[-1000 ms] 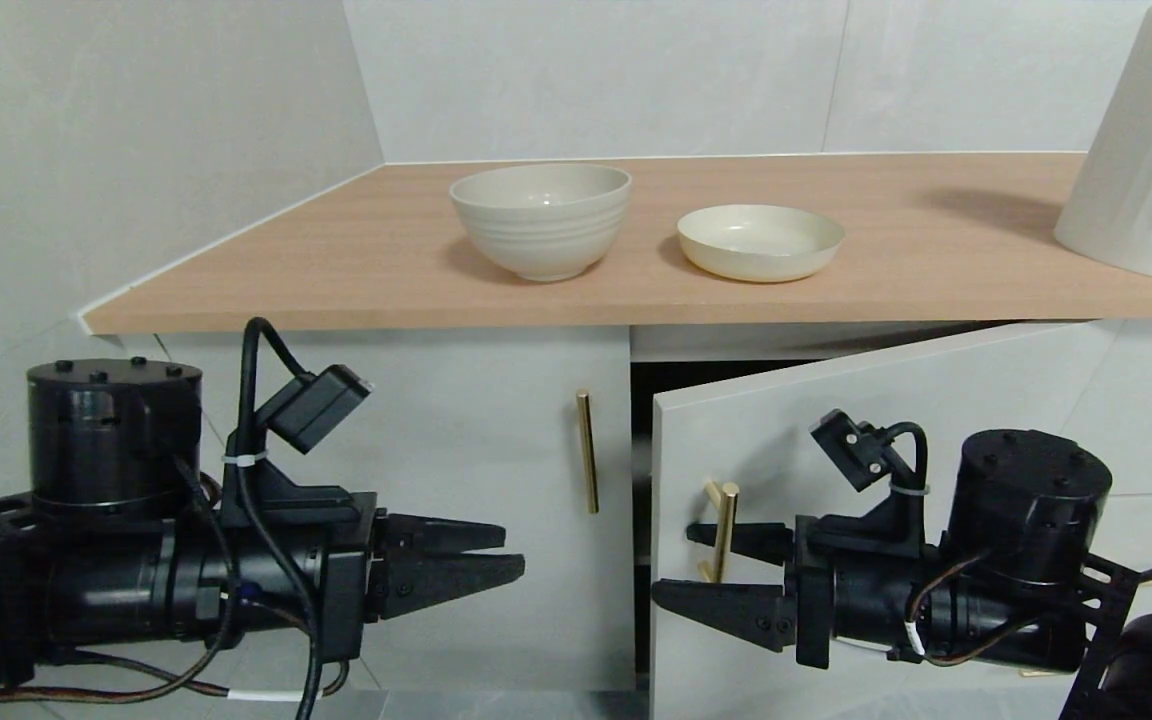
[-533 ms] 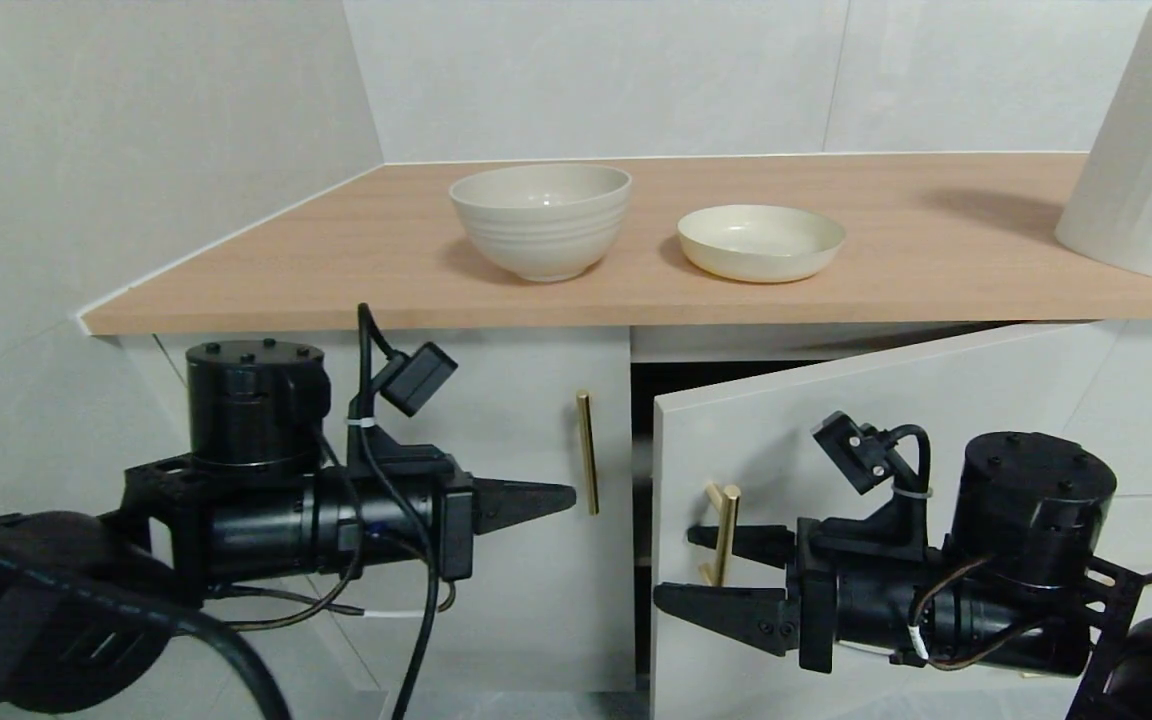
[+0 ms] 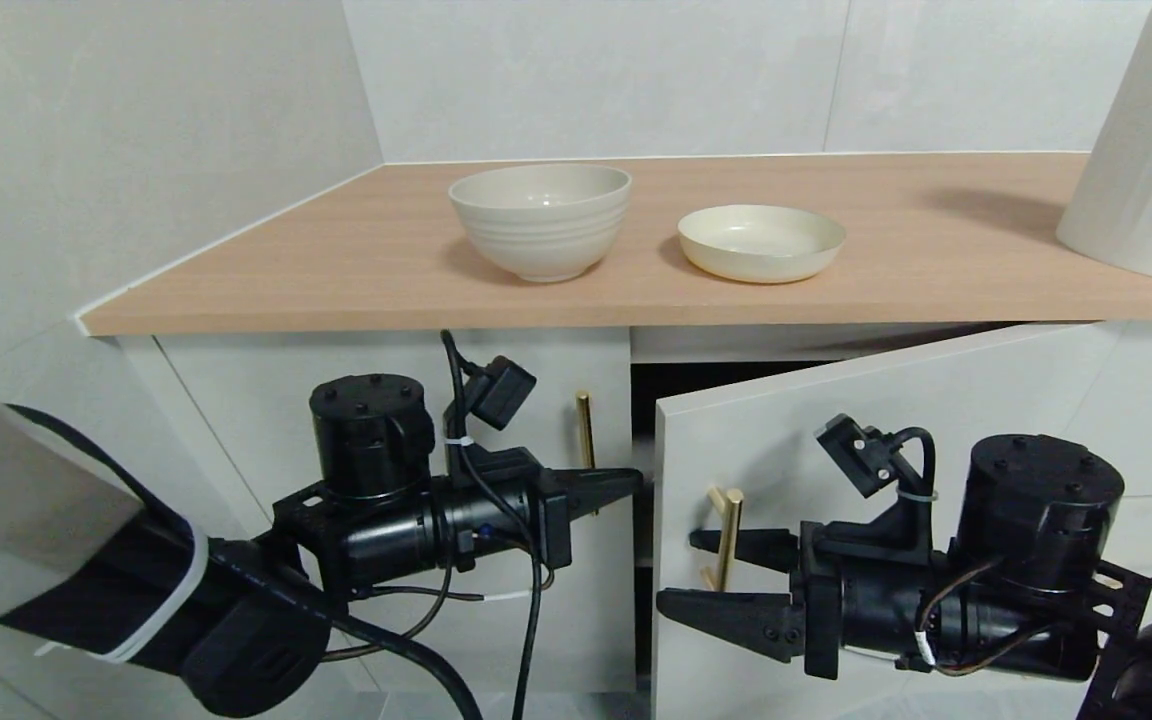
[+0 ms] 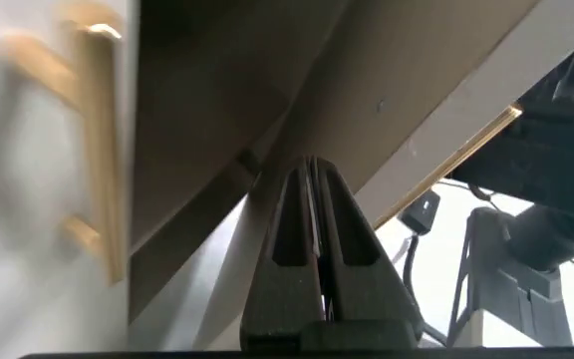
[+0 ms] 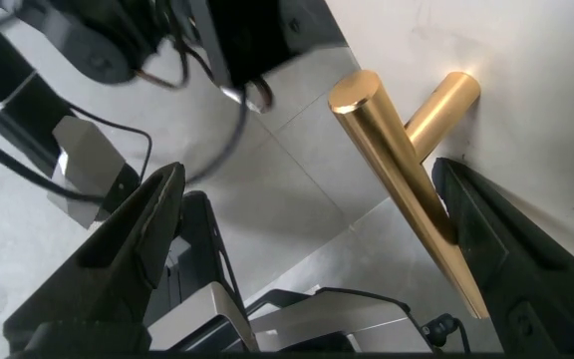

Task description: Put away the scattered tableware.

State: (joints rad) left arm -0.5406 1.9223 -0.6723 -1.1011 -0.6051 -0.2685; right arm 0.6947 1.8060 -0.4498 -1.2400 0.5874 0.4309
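Observation:
A ribbed cream bowl (image 3: 541, 220) and a shallow cream dish (image 3: 761, 242) stand side by side on the wooden countertop (image 3: 336, 270). Below it, the right cabinet door (image 3: 836, 420) is ajar. My right gripper (image 3: 711, 580) is open, its fingers straddling that door's brass handle (image 3: 726, 530), which also appears between the fingers (image 5: 138, 259) in the right wrist view (image 5: 407, 170). My left gripper (image 3: 626, 482) is shut and empty, with its tip at the dark gap between the two doors. The left wrist view has its closed fingertips (image 4: 312, 175) pointing into that gap.
The left cabinet door (image 3: 386, 360) is closed, its brass handle (image 3: 586, 430) just above my left gripper. A large white lampshade (image 3: 1146, 150) stands on the counter's right end. Tiled walls close the corner behind and to the left.
My left arm has moved right and forward, from in front of the left door to the gap between the doors. The right arm has barely moved and stays around the handle.

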